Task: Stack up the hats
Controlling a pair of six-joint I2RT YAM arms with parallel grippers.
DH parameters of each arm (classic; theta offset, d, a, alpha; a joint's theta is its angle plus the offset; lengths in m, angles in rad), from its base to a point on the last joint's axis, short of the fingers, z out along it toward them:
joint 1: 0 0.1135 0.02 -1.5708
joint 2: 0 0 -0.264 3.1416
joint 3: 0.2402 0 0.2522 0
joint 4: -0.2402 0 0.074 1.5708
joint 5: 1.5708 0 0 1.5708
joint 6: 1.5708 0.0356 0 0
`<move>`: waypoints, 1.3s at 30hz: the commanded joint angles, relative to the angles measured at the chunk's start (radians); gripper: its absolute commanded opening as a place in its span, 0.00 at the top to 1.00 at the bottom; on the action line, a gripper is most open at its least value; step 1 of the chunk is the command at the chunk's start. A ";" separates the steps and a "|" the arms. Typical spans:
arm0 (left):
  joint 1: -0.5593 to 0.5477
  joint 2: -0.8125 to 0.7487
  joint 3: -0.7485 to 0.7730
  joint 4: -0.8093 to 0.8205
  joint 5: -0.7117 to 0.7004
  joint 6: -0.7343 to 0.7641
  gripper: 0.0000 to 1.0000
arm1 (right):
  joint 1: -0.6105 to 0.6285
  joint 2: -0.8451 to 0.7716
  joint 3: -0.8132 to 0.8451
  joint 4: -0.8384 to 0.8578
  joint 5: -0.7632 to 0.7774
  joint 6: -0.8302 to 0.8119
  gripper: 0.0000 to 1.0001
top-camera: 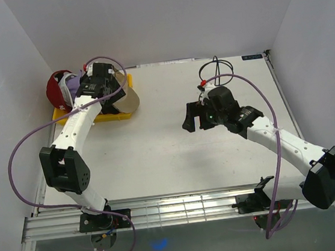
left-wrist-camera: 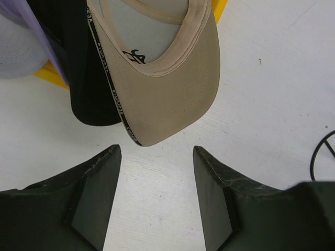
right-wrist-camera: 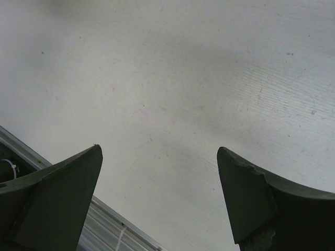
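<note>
Pile: the caps sit gathered on the yellow tray [top-camera: 63, 117] at the far left corner of the desk [top-camera: 177, 154]. The dark red cap [top-camera: 56, 89] is at the outer end, and the left arm hides much of the rest from above.
Tan cap [left-wrist-camera: 167, 99]: uppermost in the left wrist view, with its brim reaching off the tray over the bare desk. It lies across the black cap [left-wrist-camera: 86, 89], whose brim shows just beside and beneath it.
Lavender cap [left-wrist-camera: 21, 47]: at the edge of the same view, beyond the black one. I cannot make out a white cap with any certainty.
Left fingers [left-wrist-camera: 97, 193]: partly open with nothing between them, just short of the tan brim's tip and apart from it.
Right fingers [right-wrist-camera: 63, 204]: spread wide and empty over bare desk, well apart from the pile.
Step in hand: the tan cap appears to be set on the pile and let go, so this looks like the last placement or a check of it.
Progress: nearly done, by my reading — no loose cap shows anywhere on the desk.
Next move: either lift the left arm straight clear without catching the brim, or nudge the tan cap to sit squarer — its brim is skewed against the black one.
</note>
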 commanded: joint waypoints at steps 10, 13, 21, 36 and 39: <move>0.000 0.056 -0.004 0.035 -0.122 -0.016 0.32 | -0.001 0.040 0.060 0.033 -0.005 -0.036 0.04; 0.000 0.080 0.005 0.047 -0.137 -0.016 0.32 | -0.001 0.052 0.068 0.031 -0.008 -0.038 0.04; 0.005 0.137 0.025 0.052 -0.180 -0.016 0.34 | -0.001 0.089 0.086 0.019 -0.003 -0.056 0.04; 0.008 0.156 0.047 0.108 -0.085 0.059 1.00 | 0.000 0.139 0.131 0.090 0.001 -0.127 0.09; 0.008 0.136 0.056 0.107 -0.071 0.072 1.00 | 0.008 0.133 0.142 0.126 -0.002 -0.153 0.13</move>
